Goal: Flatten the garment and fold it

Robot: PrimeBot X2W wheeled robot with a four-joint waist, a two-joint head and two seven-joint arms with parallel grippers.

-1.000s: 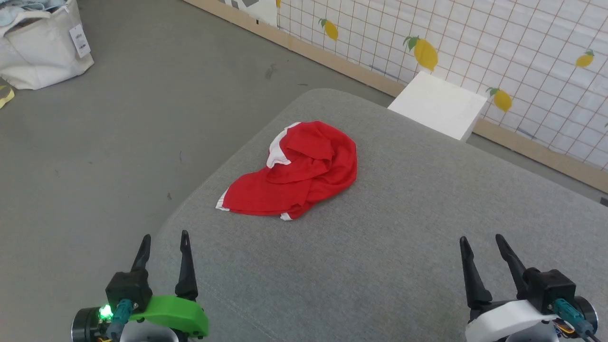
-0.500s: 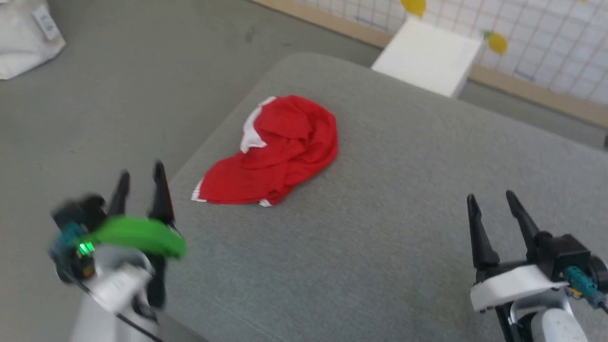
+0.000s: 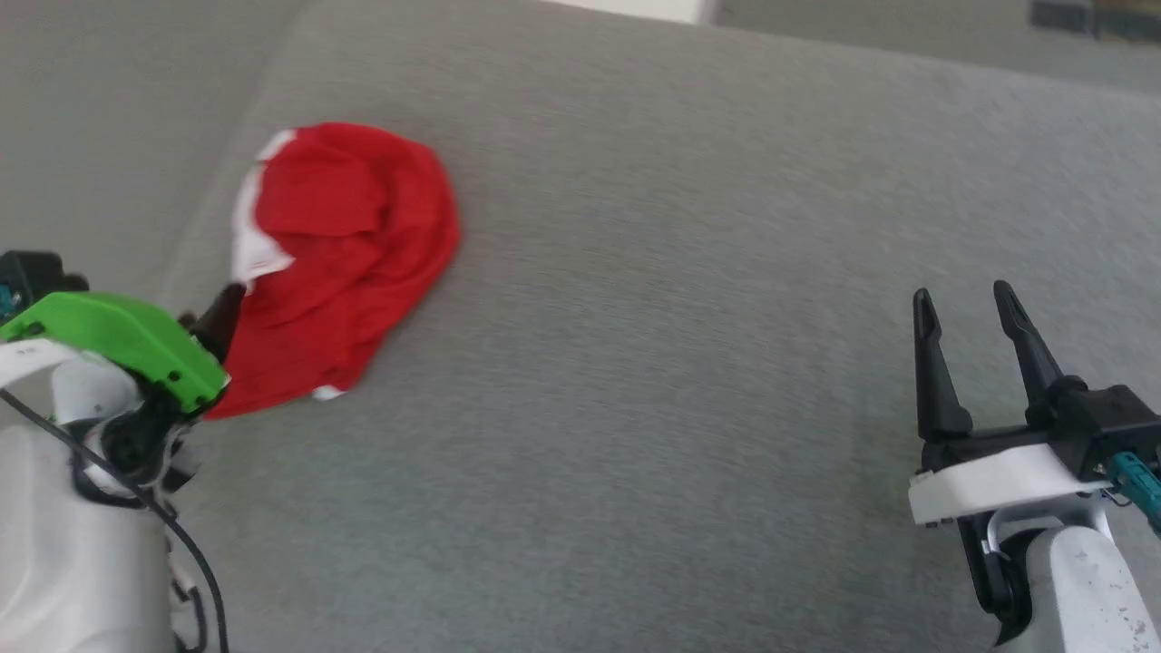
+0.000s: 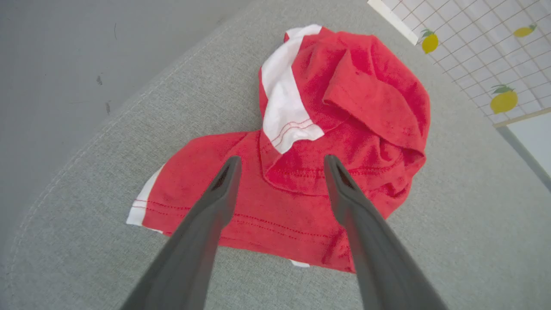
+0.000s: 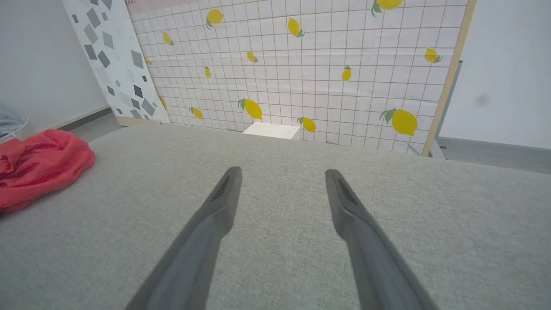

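The garment [image 3: 345,236], red with white trim, lies crumpled near the left edge of the grey padded surface [image 3: 689,272]. In the left wrist view the garment [image 4: 366,86] shows a white stripe and folded-over layers. My left gripper [image 4: 282,158] hovers open just above its near part, fingers pointing over the red cloth with nothing between them. In the head view its green cover [image 3: 118,336] sits at the garment's near left corner. My right gripper [image 3: 962,292] stands open over bare surface far to the right. In the right wrist view the garment [image 5: 38,168] lies far left of that gripper [image 5: 283,171].
The padded surface's rounded edge [image 4: 86,142] runs close along the garment's left side, with grey floor [image 4: 86,51] beyond. A lemon-patterned grid wall [image 5: 323,64] and a white box [image 5: 271,129] stand past the far edge.
The head camera has tilted down and turned, shifting the whole picture. My left arm has reached forward to the garment's near edge. Both grippers stay open.
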